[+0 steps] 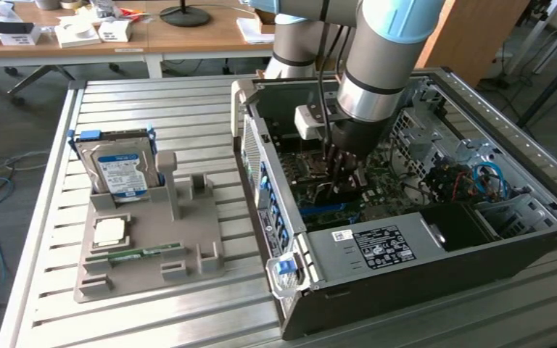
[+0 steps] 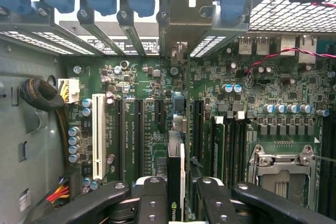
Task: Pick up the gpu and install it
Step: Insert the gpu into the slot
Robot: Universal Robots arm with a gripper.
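Fingers partly closed, pinching gpu between them. Risk: card edge misses slots below fingers; pushing then flexes motherboard.

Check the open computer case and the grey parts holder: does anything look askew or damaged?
Nothing stands out. The thin black gpu card stands edge-on in the black gripper over the green motherboard; the silver hard drive stands in the grey holder.

A lab: slatted metal bench, open computer case, cluttered desks.
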